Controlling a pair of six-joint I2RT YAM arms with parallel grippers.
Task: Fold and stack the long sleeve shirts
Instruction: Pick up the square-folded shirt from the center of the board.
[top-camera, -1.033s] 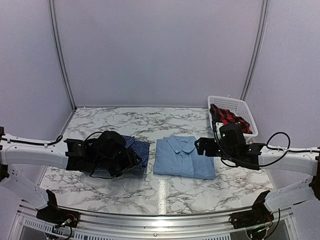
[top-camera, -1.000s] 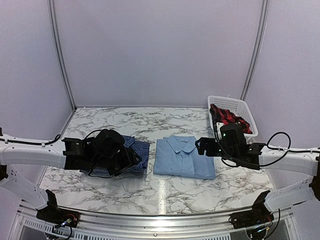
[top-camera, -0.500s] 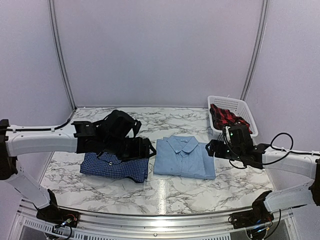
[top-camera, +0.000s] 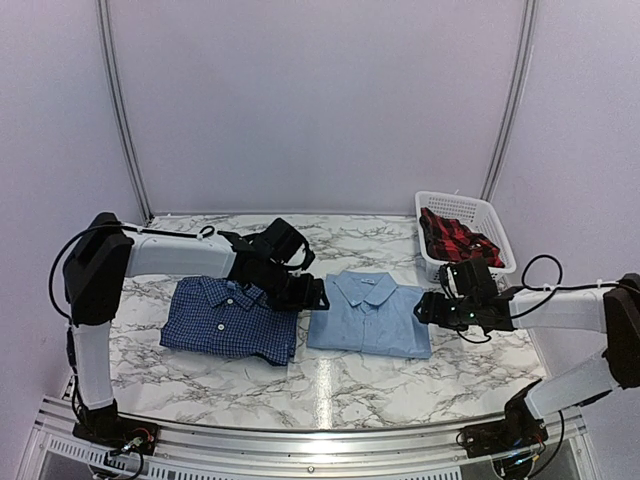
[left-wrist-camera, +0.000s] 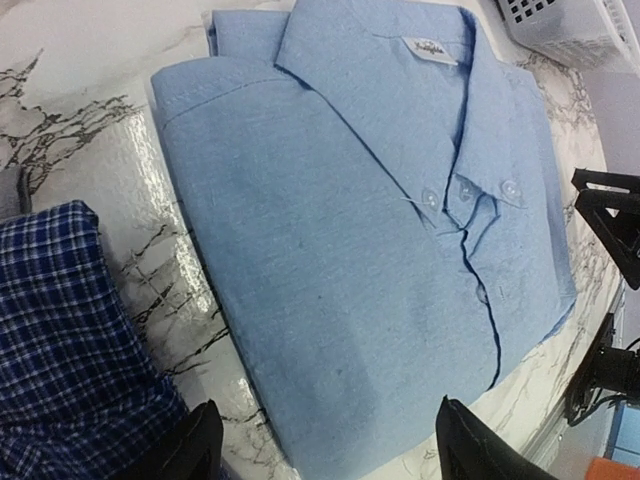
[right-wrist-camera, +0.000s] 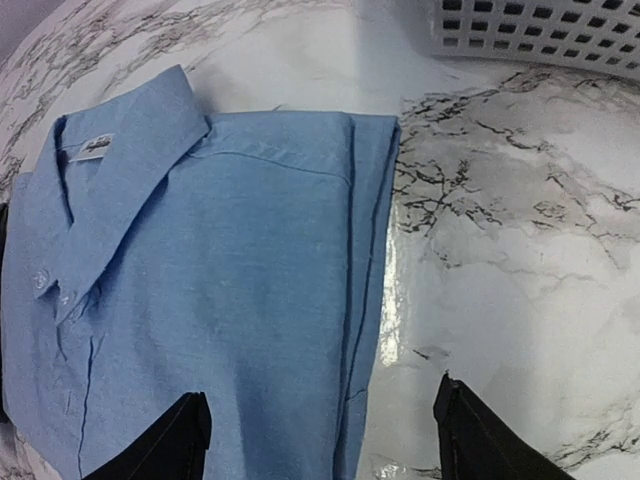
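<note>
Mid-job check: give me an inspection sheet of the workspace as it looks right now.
Surface: marble-patterned table, nothing spilled seen.
Job's things: light blue shirt folded, collar up; dark blue checked shirt folded to its left, beside it, not stacked.
Clutter: white basket at far right holding red-and-black plaid cloth.
Grippers: left gripper open over the light shirt's left edge; right gripper open at its right edge; both empty.
Cables: black cable loops on each arm, off the shirts.
Surroundings: plain pale walls, metal rail at near edge.

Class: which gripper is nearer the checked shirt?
Left. The left gripper is at the right edge of the checked shirt; the right gripper is beyond the light blue shirt.
</note>
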